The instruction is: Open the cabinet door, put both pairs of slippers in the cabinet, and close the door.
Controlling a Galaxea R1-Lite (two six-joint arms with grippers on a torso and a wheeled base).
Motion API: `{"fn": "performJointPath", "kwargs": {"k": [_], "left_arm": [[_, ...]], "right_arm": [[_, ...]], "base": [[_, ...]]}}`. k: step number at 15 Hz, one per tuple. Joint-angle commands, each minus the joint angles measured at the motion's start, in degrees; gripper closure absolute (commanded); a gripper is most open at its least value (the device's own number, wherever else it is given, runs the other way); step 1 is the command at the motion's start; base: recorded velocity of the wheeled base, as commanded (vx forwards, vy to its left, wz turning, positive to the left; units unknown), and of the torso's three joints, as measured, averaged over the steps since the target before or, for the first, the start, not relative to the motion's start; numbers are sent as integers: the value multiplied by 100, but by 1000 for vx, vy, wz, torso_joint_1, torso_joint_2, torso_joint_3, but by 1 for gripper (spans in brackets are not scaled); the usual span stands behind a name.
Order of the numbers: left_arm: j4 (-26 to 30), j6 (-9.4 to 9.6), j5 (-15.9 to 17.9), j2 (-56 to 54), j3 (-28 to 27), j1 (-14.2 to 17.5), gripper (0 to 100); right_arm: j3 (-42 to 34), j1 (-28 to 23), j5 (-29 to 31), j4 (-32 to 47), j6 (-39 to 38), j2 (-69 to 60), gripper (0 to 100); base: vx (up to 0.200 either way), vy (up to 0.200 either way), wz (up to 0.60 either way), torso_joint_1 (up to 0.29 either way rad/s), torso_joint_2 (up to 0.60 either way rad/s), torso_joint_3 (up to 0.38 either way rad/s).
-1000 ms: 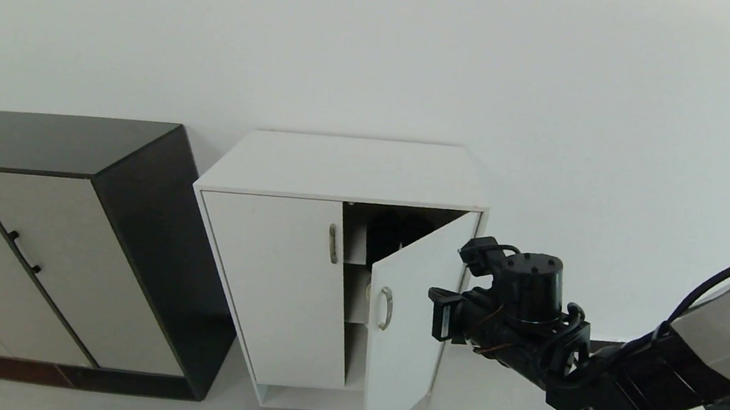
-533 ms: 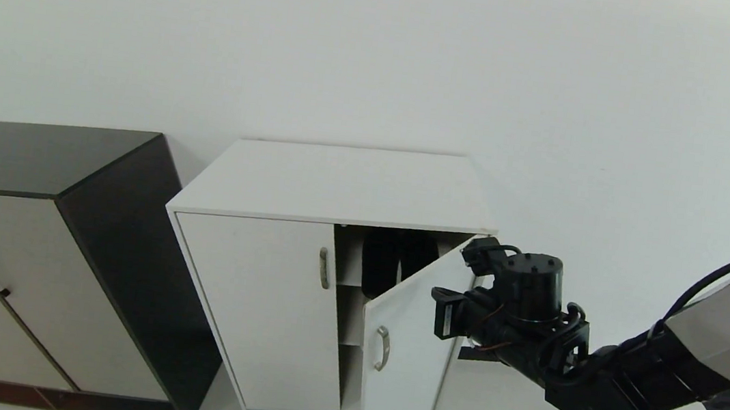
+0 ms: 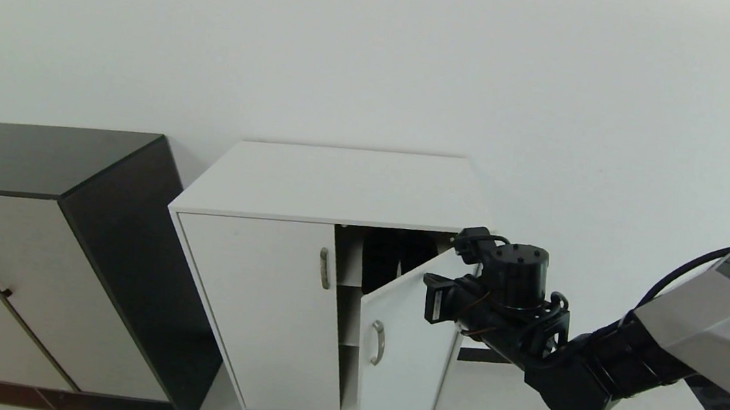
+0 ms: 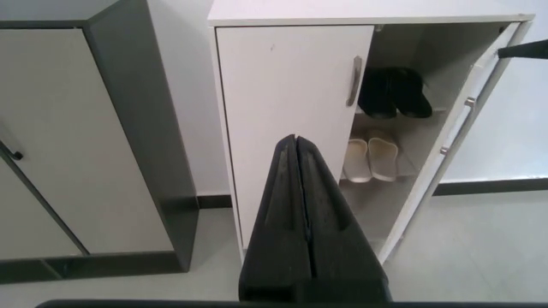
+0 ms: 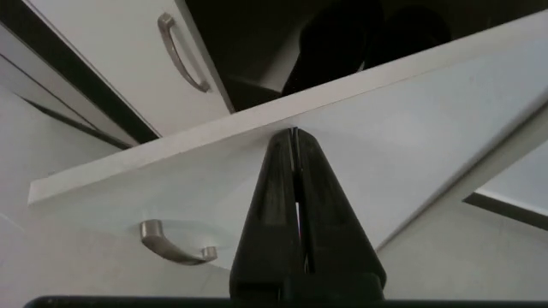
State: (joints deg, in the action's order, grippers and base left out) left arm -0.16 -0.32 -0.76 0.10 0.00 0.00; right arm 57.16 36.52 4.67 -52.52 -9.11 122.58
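White wall (image 3: 383, 49) behind, right claw (image 5: 295, 134) pinched together (empty) against half-open cabinet door (image 3: 400, 346), left claw (image 4: 295, 140) closed

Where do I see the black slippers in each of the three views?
Head view: black slippers inside the cabinet, behind the half-open door.
Left wrist view: black slippers one shelf above the white slippers.
Right wrist view: black slippers beyond that door's edge.
Shared landmark: closed door's handle.

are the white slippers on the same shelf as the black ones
No, the black slippers sit one level higher than the white slippers inside the cabinet.
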Motion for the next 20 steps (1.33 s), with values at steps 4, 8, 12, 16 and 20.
{"fn": "performJointPath", "kwargs": {"k": [4, 8, 12, 16, 20], "left_arm": [[-2, -3, -4, -1, 0, 0, 100], [-2, -3, -4, -1, 0, 0, 100], [-2, -3, -4, -1, 0, 0, 100], [-2, -3, -4, -1, 0, 0, 100], [-2, -3, -4, -1, 0, 9, 100]], "right_arm": [[436, -172, -1, 22, 67, 399, 100], [920, -365, -1, 31, 93, 715, 100], [1315, -488, -1, 49, 243, 996, 100], [1728, -576, -1, 427, 243, 1137, 100], [1886, -638, -1, 488, 243, 1278, 100]], "base": [[0, 0, 0, 0, 0, 0], [0, 0, 0, 0, 0, 0], [0, 0, 0, 0, 0, 0], [0, 0, 0, 0, 0, 0], [0, 0, 0, 0, 0, 0]]}}
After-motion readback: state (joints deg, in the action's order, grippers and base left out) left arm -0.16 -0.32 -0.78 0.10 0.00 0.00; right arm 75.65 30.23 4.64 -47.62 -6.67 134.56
